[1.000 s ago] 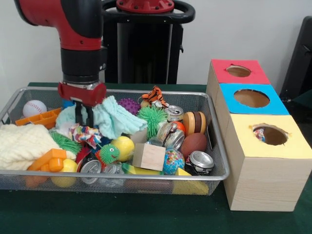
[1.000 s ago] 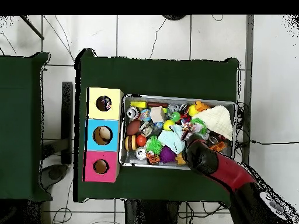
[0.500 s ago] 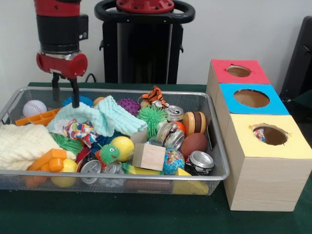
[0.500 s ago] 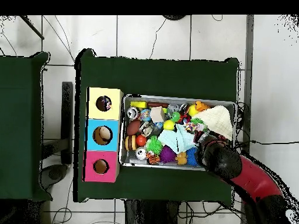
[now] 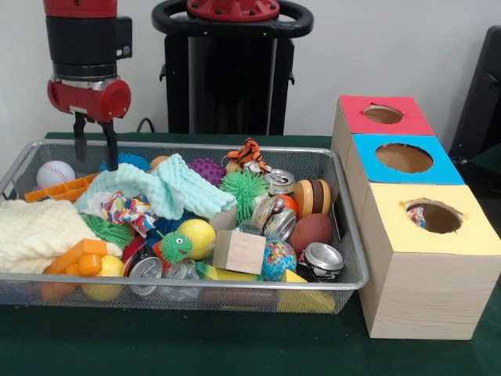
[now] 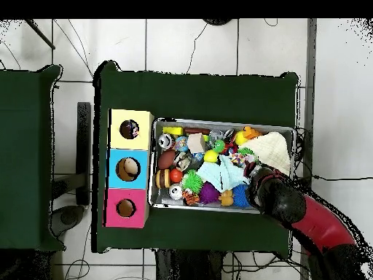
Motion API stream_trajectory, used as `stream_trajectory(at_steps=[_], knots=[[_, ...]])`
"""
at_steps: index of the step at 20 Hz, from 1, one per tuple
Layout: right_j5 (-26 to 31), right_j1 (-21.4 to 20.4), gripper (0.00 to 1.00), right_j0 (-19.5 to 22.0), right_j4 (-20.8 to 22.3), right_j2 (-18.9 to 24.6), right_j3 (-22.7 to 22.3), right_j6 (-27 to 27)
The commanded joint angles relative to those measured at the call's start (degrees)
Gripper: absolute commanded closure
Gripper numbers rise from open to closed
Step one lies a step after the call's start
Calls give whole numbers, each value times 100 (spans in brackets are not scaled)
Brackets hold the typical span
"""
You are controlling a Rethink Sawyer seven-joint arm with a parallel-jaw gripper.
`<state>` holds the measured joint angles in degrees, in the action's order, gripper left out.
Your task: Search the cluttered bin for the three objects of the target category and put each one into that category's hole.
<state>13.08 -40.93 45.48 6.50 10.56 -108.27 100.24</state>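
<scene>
we see the gripper (image 5: pixel 95 146) hanging above the far left corner of the wire bin (image 5: pixel 344 227), its two dark fingers (image 5: pixel 112 150) parted with open air between them and nothing held; the tips sit over the inside of the bin, above the pale mint cloth (image 5: pixel 168 188) that lies draped across the left-middle of the clutter. in the overhead view the red and black arm (image 6: pixel 306 219) covers that corner of the bin, so the fingers themselves are hidden there. we cannot tell from the pictures which category is the target, so we list what lies in the bin: a baseball (image 5: pixel 55 173) at the far left next to an orange plastic piece (image 5: pixel 66 189), a cream knitted cloth (image 5: pixel 35 231) against the left wall, a multicoloured rope knot (image 5: pixel 131 213) touching the mint cloth, a green spiky ball (image 5: pixel 244 192) and a purple spiky ball (image 5: pixel 208 169) near the middle, a small tiger toy (image 5: pixel 249 152) at the back rim, a wooden block (image 5: pixel 239 251) near the front, a little globe ball (image 5: pixel 279 259) beside it, crushed cans (image 5: pixel 322 259) at the front right, and a toy hamburger (image 5: pixel 312 196) by the right wall above a brown football (image 5: pixel 311 231). to the right of the bin, just beside it, stand three boxes in a row on the green table (image 5: pixel 196 345): the red box (image 5: pixel 381 114) farthest back, the blue box (image 5: pixel 403 158) in the middle and the yellow box (image 5: pixel 433 219) nearest, each with a round hole in its top; something colourful shows inside the yellow box's hole.
</scene>
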Motion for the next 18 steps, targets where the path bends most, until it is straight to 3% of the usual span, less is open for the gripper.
stream_trajectory(at_steps=[1, 7, 18], knots=[[-54, 543, 0, 71, 209, 626, 221, 204], [-401, 747, 0, 17, 236, 666, 152, 385], [-876, 1330, 0, 158, 373, 858, 582, 295]])
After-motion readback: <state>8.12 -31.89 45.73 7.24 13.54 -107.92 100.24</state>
